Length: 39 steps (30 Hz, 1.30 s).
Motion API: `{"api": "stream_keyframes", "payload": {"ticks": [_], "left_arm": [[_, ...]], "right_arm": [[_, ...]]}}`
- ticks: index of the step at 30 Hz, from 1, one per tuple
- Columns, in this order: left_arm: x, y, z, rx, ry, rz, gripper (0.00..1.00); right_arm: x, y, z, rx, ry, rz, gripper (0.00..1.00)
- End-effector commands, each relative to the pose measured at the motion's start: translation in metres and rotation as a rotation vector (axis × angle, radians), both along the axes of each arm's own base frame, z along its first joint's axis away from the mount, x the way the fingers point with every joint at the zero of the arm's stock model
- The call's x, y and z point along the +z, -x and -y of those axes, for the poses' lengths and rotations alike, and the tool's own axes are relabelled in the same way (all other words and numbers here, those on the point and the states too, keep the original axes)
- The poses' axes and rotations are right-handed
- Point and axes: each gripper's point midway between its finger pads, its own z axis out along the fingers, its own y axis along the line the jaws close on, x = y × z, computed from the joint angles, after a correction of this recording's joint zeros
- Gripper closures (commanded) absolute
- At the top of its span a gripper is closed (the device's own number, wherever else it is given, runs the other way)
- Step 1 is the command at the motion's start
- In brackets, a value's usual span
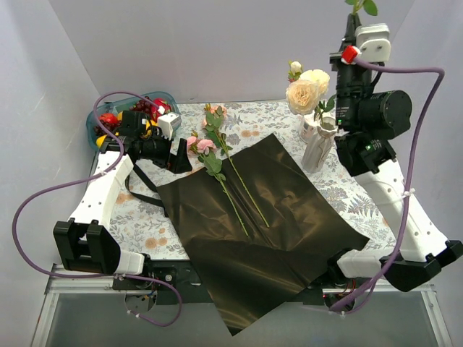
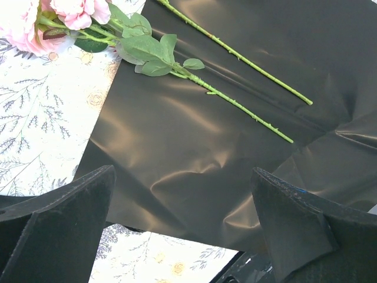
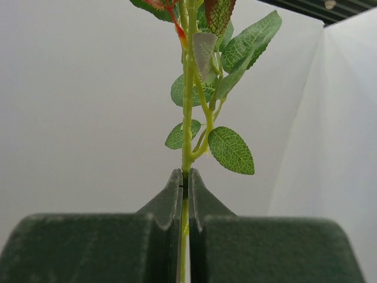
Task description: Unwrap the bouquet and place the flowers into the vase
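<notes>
R gripper [image 3: 185, 180] clamped on thin rose stem [image 3: 187, 118], high above vase [image 1: 317, 144]. Stem may swivel/slip in that narrow pinch, or snag cream blooms [image 1: 304, 94] in vase & tip it. L gripper [image 2: 182, 177] wide apart over paper [image 1: 260, 217], near pink flowers [image 1: 205, 144], holding nothing

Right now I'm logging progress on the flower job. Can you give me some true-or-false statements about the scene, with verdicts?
The black paper lies spread open on the table. True.
The right gripper is shut on a leafy stem. True.
The vase is empty. False: cream roses stand in it.
The left gripper holds the paper. False: it is open, above the paper.
Two stems lie on the paper. True.
</notes>
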Motion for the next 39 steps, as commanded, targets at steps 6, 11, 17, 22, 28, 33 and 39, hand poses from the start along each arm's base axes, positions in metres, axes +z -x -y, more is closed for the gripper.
{"api": "stream_keyframes", "payload": {"ticks": [6,11,17,22,28,33,39], "left_arm": [[-0.006,-0.007,0.0,-0.029,-0.014,0.028,0.02],[-0.014,-0.009,-0.003,-0.033,-0.034,0.026,0.02],[-0.021,-0.013,0.002,-0.067,-0.019,-0.019,0.02],[-0.019,-0.023,0.004,-0.079,0.006,-0.036,0.02],[-0.022,-0.024,0.005,-0.089,0.008,-0.034,0.02],[-0.02,-0.025,0.003,-0.088,0.005,-0.031,0.02],[-0.017,-0.026,0.003,-0.084,0.003,-0.024,0.02]], "right_arm": [[0.008,-0.016,0.053,-0.017,-0.172,0.088,0.99],[-0.009,-0.029,0.057,-0.009,-0.188,0.104,0.99],[-0.02,-0.029,0.066,-0.042,-0.194,0.182,0.99],[-0.029,-0.043,0.074,-0.047,-0.192,0.181,0.99],[-0.043,-0.056,0.084,-0.043,-0.207,0.163,0.99],[-0.062,-0.064,0.082,-0.024,-0.224,0.122,0.99],[-0.092,-0.08,0.081,-0.024,-0.25,0.031,0.99]]}}
